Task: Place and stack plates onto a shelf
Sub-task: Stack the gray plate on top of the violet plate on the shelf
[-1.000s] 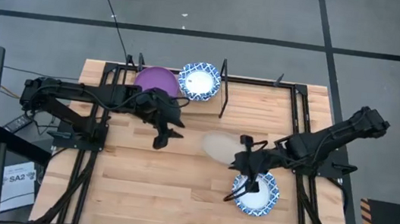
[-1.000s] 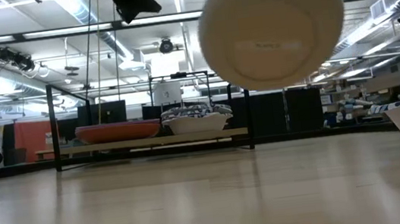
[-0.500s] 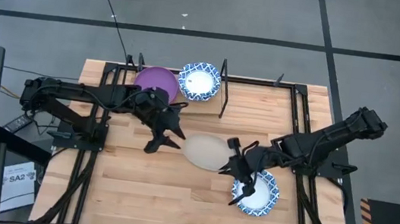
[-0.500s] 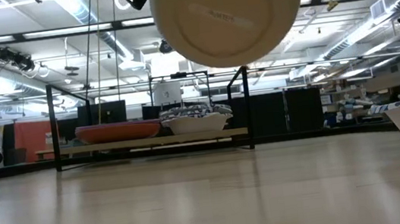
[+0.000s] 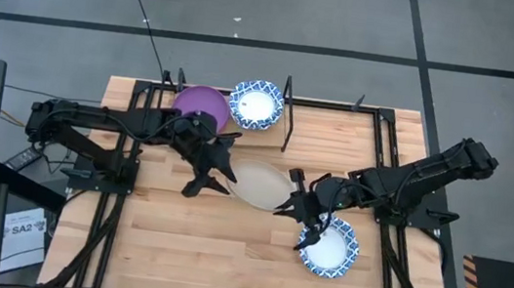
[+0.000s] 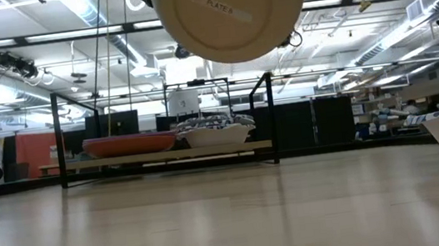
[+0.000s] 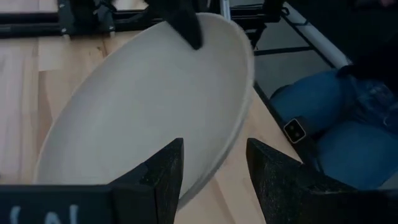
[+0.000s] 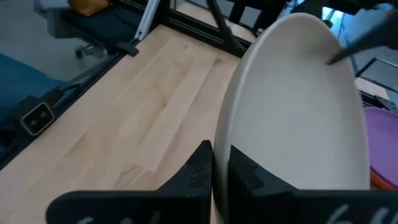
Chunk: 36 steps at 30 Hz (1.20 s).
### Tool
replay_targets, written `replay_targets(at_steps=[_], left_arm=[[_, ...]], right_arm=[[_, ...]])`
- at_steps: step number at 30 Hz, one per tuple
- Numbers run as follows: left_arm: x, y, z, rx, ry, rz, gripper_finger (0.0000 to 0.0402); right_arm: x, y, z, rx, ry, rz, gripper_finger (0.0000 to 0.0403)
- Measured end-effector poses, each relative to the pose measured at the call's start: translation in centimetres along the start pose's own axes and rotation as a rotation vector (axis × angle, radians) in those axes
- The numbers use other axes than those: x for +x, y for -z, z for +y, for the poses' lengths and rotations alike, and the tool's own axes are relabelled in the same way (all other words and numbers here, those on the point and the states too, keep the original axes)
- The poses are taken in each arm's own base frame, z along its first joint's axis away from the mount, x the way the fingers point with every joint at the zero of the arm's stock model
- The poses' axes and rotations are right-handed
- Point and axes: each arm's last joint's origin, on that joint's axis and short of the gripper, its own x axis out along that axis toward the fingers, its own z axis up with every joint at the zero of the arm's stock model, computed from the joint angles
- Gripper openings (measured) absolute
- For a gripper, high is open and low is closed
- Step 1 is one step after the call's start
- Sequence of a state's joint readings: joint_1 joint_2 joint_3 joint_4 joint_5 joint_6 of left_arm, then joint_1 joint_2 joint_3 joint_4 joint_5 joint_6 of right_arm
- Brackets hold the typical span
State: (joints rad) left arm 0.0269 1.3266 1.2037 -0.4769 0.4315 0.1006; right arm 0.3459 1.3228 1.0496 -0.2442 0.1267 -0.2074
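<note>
A: Two grippers on one plate, mid-air handover. Your right gripper (image 5: 286, 200) is clamped on the rim of the beige plate (image 5: 254, 183), held up over the middle of the desk (image 5: 223, 258), tilted, underside facing the low camera.

B: And your left?

A: Left gripper (image 5: 212, 168) has its jaws partly open, straddling the opposite rim. In the left wrist view the plate edge sits between the two fingers (image 7: 163, 177), not pinched yet, as far as I can tell.

B: So which relation matters for the next move?

A: Plate lies between the two grippers, roughly left-right across the desk. Left gripper is at the plate's shelf-side edge, right gripper at the far edge. The shelf (image 5: 269, 126) is at the back of the desk on the left arm's side, so your left arm is clearly nearer to it. Reads to me like left should close, then right let go.

B: What's already on the shelf?

A: The purple plate (image 5: 201, 104) and a blue-and-white plate (image 5: 257, 105) side by side. Low view suggests the blue one tops a small stack, can't count it. Another blue-and-white plate (image 5: 330, 248) is on the desk just under your right arm.

B: Risk?

A: If right opens before left has a firm pinch, the tilted plate drops. Check the left closure first.
</note>
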Motion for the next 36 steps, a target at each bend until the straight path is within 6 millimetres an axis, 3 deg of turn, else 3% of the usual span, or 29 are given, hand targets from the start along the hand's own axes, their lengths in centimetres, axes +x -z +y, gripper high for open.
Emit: replay_targets(at_steps=[11, 23, 36], left_arm=[[0.32, -0.02, -0.8, 0.083, 0.029, 0.007, 0.0137], [0.34, 0.03, -0.91, 0.097, 0.042, 0.01, 0.0053], [0.34, 0.03, -0.9, 0.139, 0.037, 0.01, 0.0041]], right_arm=[[0.08, -0.18, -0.62, 0.006, -0.001, -0.033, 0.0024], [0.08, -0.19, -0.62, 0.005, -0.001, -0.033, 0.0026], [0.06, -0.11, -0.7, 0.009, 0.015, -0.023, 0.005]])
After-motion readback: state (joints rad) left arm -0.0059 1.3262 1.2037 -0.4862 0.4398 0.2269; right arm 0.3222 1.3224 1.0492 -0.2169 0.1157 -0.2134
